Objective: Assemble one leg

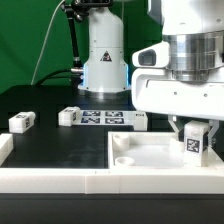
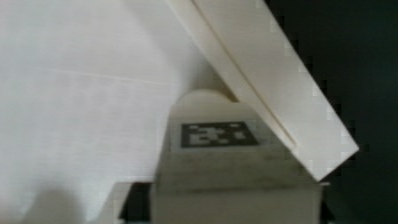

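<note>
A small white leg, marked with a black-and-white square tag, is held upright between the closed fingers of the gripper. Its long axis is seen to run vertically, straight below the gripper, with its lower end at or just above the large white panel, near a raised edge on the exterior view's right. A round socket is seen well apart, toward the exterior view's left. No readable writing or brand is visible.
</note>
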You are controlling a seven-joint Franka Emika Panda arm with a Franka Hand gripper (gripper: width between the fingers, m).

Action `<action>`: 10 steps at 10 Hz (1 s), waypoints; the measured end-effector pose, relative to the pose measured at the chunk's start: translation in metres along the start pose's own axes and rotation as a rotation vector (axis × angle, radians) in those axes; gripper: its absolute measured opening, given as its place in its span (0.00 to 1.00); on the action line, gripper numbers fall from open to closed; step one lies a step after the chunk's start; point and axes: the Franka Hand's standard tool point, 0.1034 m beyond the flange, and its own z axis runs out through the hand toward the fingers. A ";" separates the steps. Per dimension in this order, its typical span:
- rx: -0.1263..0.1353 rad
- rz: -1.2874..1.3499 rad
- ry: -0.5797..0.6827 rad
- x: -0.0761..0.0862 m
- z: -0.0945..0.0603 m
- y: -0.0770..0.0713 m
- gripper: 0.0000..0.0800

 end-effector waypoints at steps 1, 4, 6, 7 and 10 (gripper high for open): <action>0.013 0.117 0.008 0.001 0.000 0.001 0.36; 0.048 0.466 0.002 0.000 0.000 0.004 0.36; 0.051 0.698 0.002 -0.001 0.000 0.004 0.36; 0.053 0.825 0.004 -0.002 0.000 0.004 0.36; 0.052 1.011 -0.002 -0.002 -0.001 0.004 0.36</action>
